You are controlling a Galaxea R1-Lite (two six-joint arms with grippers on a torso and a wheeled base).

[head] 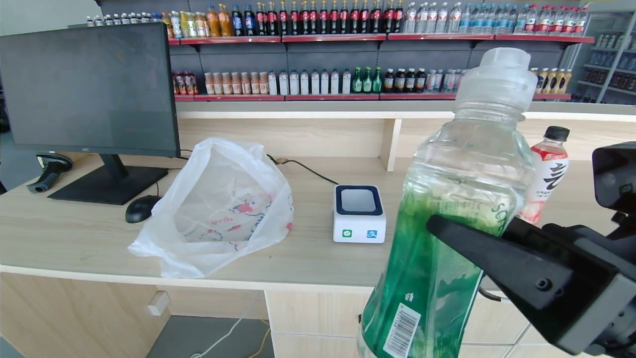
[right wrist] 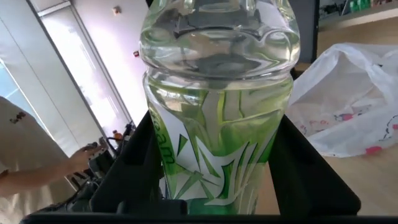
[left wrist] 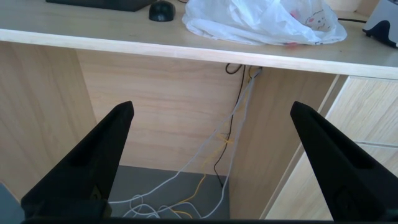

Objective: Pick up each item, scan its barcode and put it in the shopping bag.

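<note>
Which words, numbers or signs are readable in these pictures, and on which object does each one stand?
Green bottle: barcode and label print, digits too small to read.
Pink-labelled bottle: large stylised characters, unreadable.
Scanner: two small icons, no words.
Monitor: tiny mark, too small.
Shopping bag: blurred red print.

Bottle (head: 447, 238): base cut off by head view's lower edge; cap beyond right wrist view's edge.
Red-label bottle (head: 546, 174): lower part hidden behind right gripper.
Hand scanner (head: 47, 171): partly behind monitor (head: 89, 89).
Bag (head: 218, 209): inside unclear.
Shelf bottles (head: 308, 82): labels too small.
</note>
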